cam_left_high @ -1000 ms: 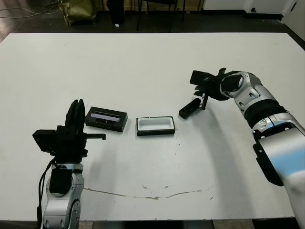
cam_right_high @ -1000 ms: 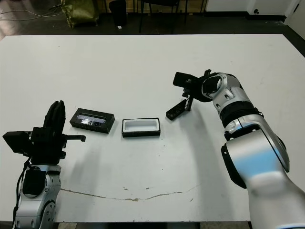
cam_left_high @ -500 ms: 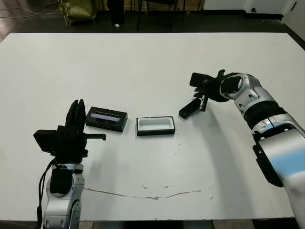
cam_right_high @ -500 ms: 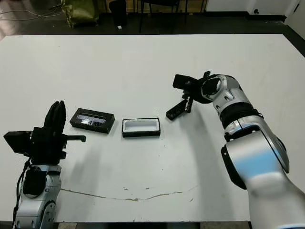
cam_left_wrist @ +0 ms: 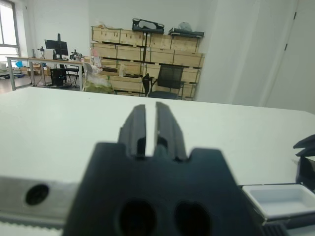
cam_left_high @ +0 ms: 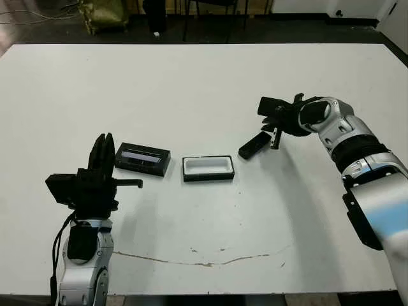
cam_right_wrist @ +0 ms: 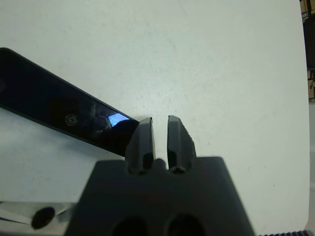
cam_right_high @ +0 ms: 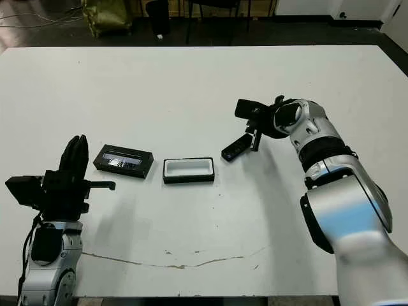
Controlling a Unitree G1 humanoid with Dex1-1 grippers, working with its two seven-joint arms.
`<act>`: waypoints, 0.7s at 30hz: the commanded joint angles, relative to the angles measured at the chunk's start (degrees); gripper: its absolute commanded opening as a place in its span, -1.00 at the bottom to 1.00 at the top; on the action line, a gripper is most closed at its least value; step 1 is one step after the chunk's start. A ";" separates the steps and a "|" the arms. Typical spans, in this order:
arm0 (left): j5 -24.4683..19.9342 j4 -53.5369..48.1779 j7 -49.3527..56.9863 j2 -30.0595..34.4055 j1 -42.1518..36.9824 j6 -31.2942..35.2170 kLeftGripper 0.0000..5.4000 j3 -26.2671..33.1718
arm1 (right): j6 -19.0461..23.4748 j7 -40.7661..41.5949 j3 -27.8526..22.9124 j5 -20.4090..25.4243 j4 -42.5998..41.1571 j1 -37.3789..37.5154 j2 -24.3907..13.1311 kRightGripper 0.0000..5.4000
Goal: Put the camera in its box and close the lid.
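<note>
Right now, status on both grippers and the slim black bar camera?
Left gripper shut, idle, raised near lid. Right gripper shut, empty, beside the slim black bar camera, which lies on table. White-lined box open, path unobstructed.

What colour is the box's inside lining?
White, inside the black box; clearest in the left eye view.

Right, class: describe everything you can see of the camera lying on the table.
The camera is a slim black bar with a glossy face and a bluish glint near one end, clearest in the right wrist view. It lies flat on the white table, angled diagonally, just right of the open white-lined box and not touching it. The right gripper is at its far end with fingers close together; actual contact cannot be confirmed.
</note>
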 commanded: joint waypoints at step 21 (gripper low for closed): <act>0.37 0.48 0.41 0.03 1.11 0.43 -0.99 0.21 | -1.05 3.68 0.36 -0.13 -1.16 2.20 -2.37 -1.00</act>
